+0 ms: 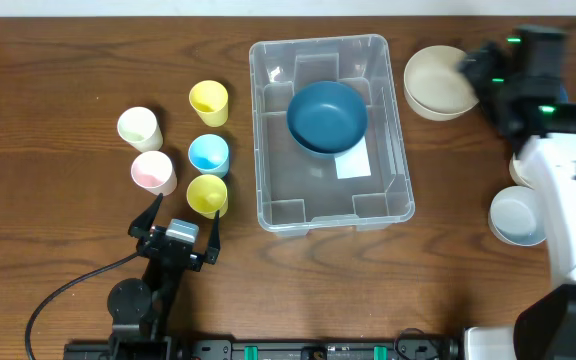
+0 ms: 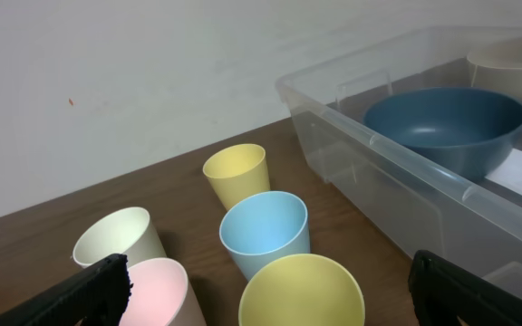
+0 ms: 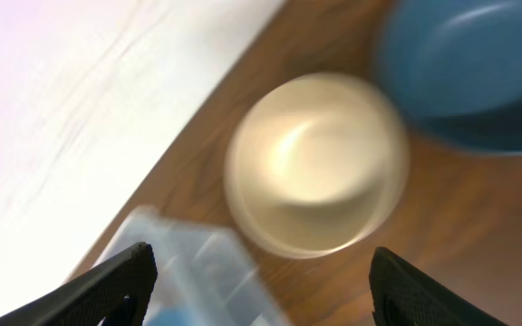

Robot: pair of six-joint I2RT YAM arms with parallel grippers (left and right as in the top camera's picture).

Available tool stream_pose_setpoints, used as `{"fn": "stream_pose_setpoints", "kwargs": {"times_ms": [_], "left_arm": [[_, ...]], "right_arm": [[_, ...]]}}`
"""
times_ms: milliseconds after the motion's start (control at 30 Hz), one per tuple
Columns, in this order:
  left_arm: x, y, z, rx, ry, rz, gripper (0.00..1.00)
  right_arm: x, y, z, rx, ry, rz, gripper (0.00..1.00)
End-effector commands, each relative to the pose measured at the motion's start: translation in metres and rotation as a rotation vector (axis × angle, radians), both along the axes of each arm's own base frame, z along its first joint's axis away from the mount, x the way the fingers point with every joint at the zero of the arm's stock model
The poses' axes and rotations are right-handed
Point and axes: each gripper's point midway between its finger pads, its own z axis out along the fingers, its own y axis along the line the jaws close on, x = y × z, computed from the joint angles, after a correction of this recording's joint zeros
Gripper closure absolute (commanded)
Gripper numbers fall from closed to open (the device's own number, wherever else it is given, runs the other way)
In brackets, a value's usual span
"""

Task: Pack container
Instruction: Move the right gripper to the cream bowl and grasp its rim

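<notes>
left fingers [image 2: 89, 294] wide, empty, by cups [image 2: 263, 231] | right fingers [image 3: 107, 285] wide, empty, over blurred cream bowl [image 3: 315, 163] | overhead alone showed whole container [image 1: 259, 150] rim, open surface [image 1: 240, 115] left of it

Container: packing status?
Done: one dark blue bowl sits in the container. In hand: nothing gripped. The right gripper is open over the cream bowl, and the left gripper is open by the five cups. Left: those cups, the cream bowl and a pale bowl are outside it.

Five cups [image 1: 208, 153], one clear container [image 1: 265, 150] and at least three bowls [image 1: 327, 115] are counted on the desk [image 1: 68, 60], others being partly hidden.
</notes>
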Motion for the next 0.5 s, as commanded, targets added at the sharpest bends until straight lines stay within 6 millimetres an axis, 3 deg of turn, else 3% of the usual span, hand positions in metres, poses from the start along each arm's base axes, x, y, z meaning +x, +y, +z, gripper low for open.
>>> {"fn": "stream_pose_setpoints", "kwargs": {"times_ms": [0,233,467], "left_arm": [[-0.001,-0.001,-0.016,0.006,0.045,-0.008,0.02],[-0.001,-0.001,-0.016,0.006,0.045,-0.008,0.02],[-0.001,-0.001,-0.016,0.006,0.045,-0.008,0.02]], "right_arm": [[-0.006,-0.016,-0.04,0.05,0.115,-0.076,0.23],[0.005,-0.008,-0.105,0.093,0.245,-0.065,0.25],[0.011,-0.006,-0.152,0.133,0.318,-0.089,0.26]]}}
